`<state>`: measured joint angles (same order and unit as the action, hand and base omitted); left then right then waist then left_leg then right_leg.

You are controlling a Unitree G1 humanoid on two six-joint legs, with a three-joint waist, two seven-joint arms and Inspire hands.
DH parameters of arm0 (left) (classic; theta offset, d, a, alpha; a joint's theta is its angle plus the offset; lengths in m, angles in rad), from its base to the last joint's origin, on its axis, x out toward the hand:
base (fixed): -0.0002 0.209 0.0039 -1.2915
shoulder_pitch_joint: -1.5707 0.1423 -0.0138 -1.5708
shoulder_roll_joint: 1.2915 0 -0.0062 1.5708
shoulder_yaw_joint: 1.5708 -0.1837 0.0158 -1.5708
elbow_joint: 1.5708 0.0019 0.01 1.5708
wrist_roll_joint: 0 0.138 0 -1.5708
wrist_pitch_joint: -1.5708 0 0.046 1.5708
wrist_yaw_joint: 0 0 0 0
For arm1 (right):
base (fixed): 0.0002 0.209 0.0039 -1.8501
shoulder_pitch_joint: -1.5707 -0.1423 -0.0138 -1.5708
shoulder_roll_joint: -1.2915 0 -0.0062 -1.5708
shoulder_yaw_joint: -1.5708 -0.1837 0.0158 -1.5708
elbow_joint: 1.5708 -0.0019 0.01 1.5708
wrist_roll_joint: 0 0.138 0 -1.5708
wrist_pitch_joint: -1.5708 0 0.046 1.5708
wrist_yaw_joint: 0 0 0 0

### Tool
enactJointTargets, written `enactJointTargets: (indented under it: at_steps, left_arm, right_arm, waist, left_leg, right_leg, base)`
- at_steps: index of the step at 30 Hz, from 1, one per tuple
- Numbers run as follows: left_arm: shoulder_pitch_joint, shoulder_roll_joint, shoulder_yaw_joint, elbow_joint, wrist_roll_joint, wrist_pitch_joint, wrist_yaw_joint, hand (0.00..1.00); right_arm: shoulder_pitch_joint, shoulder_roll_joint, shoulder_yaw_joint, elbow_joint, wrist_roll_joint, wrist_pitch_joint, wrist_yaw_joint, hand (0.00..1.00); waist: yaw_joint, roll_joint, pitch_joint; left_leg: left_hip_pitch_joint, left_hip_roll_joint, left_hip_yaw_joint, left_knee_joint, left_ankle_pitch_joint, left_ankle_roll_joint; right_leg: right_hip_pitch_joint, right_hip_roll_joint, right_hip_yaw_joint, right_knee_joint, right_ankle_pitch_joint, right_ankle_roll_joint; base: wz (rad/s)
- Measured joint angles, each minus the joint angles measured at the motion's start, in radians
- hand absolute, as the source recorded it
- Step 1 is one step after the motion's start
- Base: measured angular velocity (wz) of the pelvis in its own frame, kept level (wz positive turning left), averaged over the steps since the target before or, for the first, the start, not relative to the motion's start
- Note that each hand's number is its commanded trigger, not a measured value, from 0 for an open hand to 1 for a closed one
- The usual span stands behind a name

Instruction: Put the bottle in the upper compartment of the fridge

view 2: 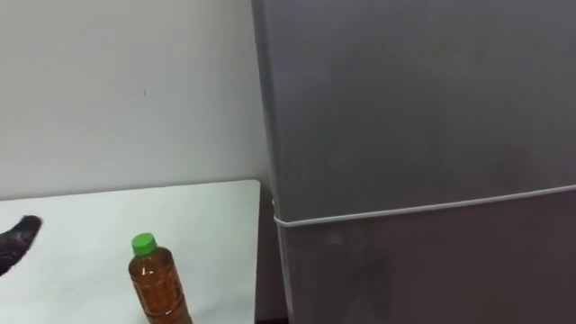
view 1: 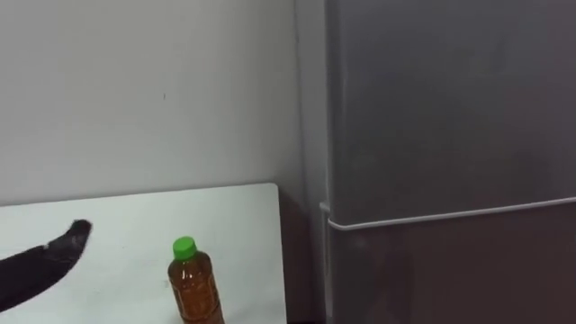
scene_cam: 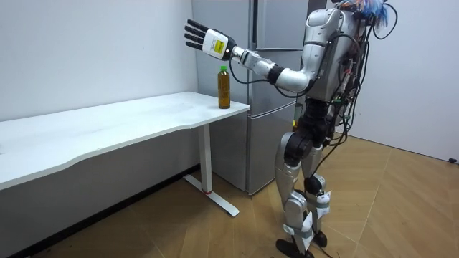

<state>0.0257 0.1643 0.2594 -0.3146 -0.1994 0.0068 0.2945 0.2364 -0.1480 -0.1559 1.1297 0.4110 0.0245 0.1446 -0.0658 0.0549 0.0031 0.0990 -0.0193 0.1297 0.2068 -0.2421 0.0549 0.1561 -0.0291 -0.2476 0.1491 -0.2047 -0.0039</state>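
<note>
**Item: clear plastic bottle of amber drink, green screw cap point(scene_cam: 224, 87). It stands upright at the corner of the white table point(scene_cam: 107, 125), centre of the room view, just beside the tall grey three-door fridge point(scene_cam: 267, 143).**

Filled to the neck, so probably weighty for its size. Walls look smooth and thin and may slip or give under a hard squeeze; best gripped round the mid-body. Left hand point(scene_cam: 208, 39) hovers up-left of the cap, fingers straight and spread, holding nothing. All three fridge doors are closed, contents hidden.
</note>
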Motion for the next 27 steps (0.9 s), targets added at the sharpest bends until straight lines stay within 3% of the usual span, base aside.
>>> enactJointTargets:
  at_steps: [4, 10, 15, 19, 27]
  left_arm:
    - [-0.035, -0.015, -0.059, 0.0, -0.085, 0.037, -0.11, 0.0]
    - [-0.087, -0.062, -0.115, 0.0, -0.129, 0.039, -0.219, 0.0]
    - [-0.091, -0.062, -0.197, 0.0, -0.165, 0.041, -0.265, 0.0]
    - [-0.091, -0.065, -0.24, 0.001, -0.161, 0.08, -0.317, 0.0]
    - [-0.093, -0.064, -0.308, 0.008, -0.163, 0.123, -0.417, 0.0]
  right_arm:
    - [-0.02, 0.0, 0.012, 0.004, 0.004, 0.005, 0.0, 0.0]
    - [-0.042, 0.006, 0.02, 0.014, -0.023, 0.011, 0.0, 0.0]
    - [-0.087, 0.005, 0.027, 0.074, -0.023, 0.011, 0.0, 0.0]
    - [-0.106, 0.003, 0.036, 0.086, -0.023, 0.02, -0.001, 0.0]
    - [-0.112, -0.004, 0.058, 0.077, -0.023, 0.02, -0.001, 0.0]
  waist:
    - [-0.025, -0.004, 0.004]
    - [-0.043, -0.017, 0.0026]
    - [-0.059, -0.024, 0.0039]
    - [-0.073, -0.021, 0.0017]
    - [-0.082, -0.011, 0.0002]
  left_leg:
    - [-0.002, 0.001, 0.002, -0.002, 0.0, 0.0]
    - [0.0, 0.003, 0.018, -0.002, 0.0, 0.0]
    - [0.0, 0.003, 0.025, -0.001, 0.0, 0.0]
    - [-0.004, 0.003, 0.025, -0.003, 0.0, 0.0]
    - [-0.007, 0.005, 0.023, -0.001, 0.0, 0.0]
  right_leg:
    - [0.001, 0.0, 0.002, 0.002, 0.0, 0.0]
    - [-0.012, 0.004, 0.032, 0.004, 0.0, 0.0]
    - [-0.017, 0.005, 0.051, 0.004, 0.002, 0.0]
    - [-0.016, 0.011, 0.056, 0.002, 0.002, 0.0]
    - [-0.023, 0.01, 0.059, 0.003, 0.002, 0.0]
  base:
    - [0.0]
    - [-0.07]
    - [-0.05]
    - [0.0]
    - [0.0]
